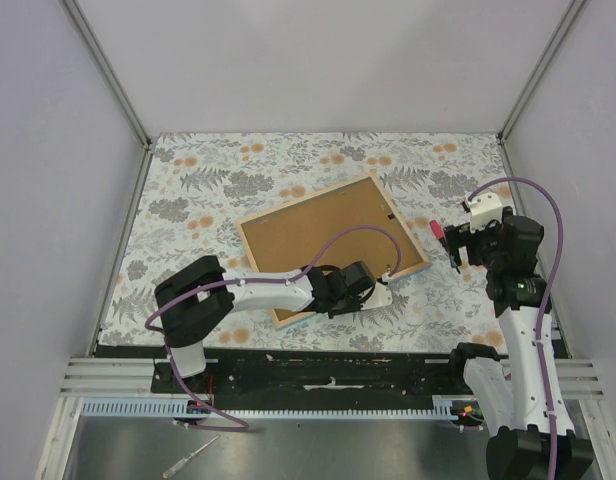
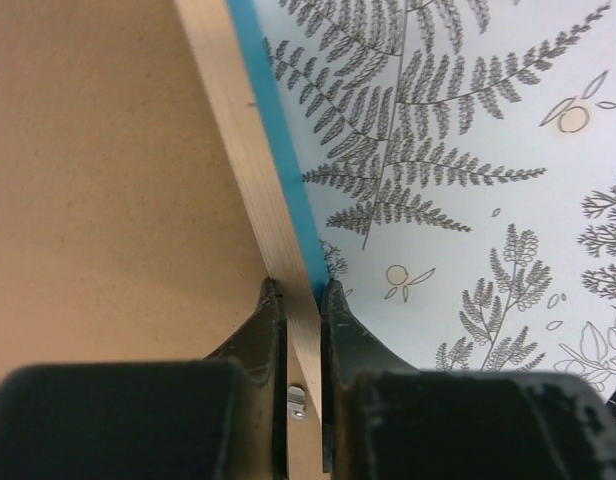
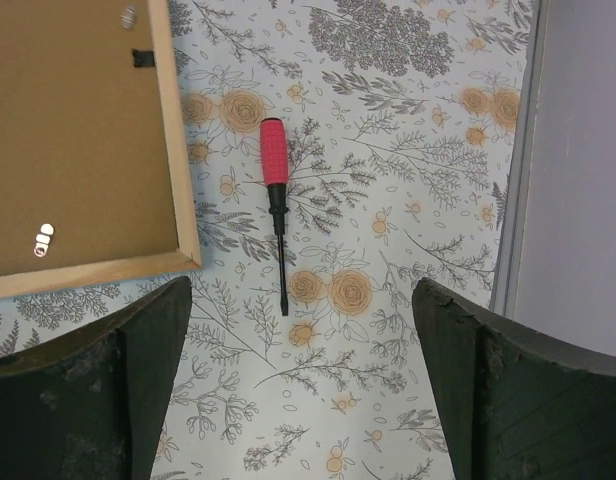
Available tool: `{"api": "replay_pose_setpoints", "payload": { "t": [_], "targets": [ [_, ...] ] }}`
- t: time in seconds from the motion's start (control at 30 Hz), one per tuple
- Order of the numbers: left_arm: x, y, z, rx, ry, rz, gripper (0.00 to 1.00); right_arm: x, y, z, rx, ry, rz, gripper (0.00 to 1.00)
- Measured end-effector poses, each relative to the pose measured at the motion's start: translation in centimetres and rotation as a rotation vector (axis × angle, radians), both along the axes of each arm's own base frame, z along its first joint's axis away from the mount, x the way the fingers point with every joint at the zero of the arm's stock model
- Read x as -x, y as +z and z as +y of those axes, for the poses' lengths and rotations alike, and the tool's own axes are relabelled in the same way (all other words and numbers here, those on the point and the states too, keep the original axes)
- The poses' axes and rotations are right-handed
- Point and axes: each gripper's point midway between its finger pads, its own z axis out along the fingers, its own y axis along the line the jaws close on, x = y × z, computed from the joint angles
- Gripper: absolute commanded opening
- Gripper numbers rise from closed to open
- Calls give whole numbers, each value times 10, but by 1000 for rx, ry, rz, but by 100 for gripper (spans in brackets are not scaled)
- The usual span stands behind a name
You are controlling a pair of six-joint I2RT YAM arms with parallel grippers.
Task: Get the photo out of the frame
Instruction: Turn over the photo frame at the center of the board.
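The frame (image 1: 306,200) lies face down and askew on the floral cover, its light wood back up and a brown board (image 1: 323,235) filling it. The photo's printed side is hidden. My left gripper (image 1: 376,290) is at the frame's near edge. In the left wrist view the gripper (image 2: 300,290) is shut on the frame's rail (image 2: 238,130), one finger over the board and the other outside, by the blue face (image 2: 278,150). Off the frame's right corner my right gripper (image 1: 456,247) hangs above the table. Its wrist view shows the gripper (image 3: 301,290) wide open and holding nothing.
A red-handled screwdriver (image 3: 276,200) lies on the cover just right of the frame's corner (image 3: 183,250), below the right gripper. Small metal tabs (image 3: 43,238) and a hanger (image 3: 141,58) sit on the board. A grey wall (image 3: 578,170) stands close on the right.
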Motion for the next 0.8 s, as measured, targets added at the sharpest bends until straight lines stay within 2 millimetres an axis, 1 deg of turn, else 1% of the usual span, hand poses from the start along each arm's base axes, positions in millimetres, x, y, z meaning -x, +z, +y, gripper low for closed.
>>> {"api": "replay_pose_setpoints", "payload": {
  "t": [0.13,0.27,0.37,0.43,0.53,0.67,0.73,0.8],
  "targets": [
    [-4,1,2,-1,13,-8,2,0,2,5,-9,27,-11,98],
    [5,3,6,-16,-34,22,2,3,6,14,-14,81,-35,98],
    [11,4,15,-46,-59,57,2,7,9,23,-3,150,-64,98],
    [12,6,22,-61,-66,78,2,13,15,33,16,222,-100,98],
    [6,14,30,-69,-55,99,2,28,28,51,63,363,-166,98],
    [-5,27,31,-42,-34,123,2,56,37,75,164,579,-247,98],
    [-11,33,30,-28,-20,131,2,69,34,86,203,677,-258,98],
    [-16,39,30,-12,-9,140,2,77,28,93,222,749,-248,98]
  ]
}}
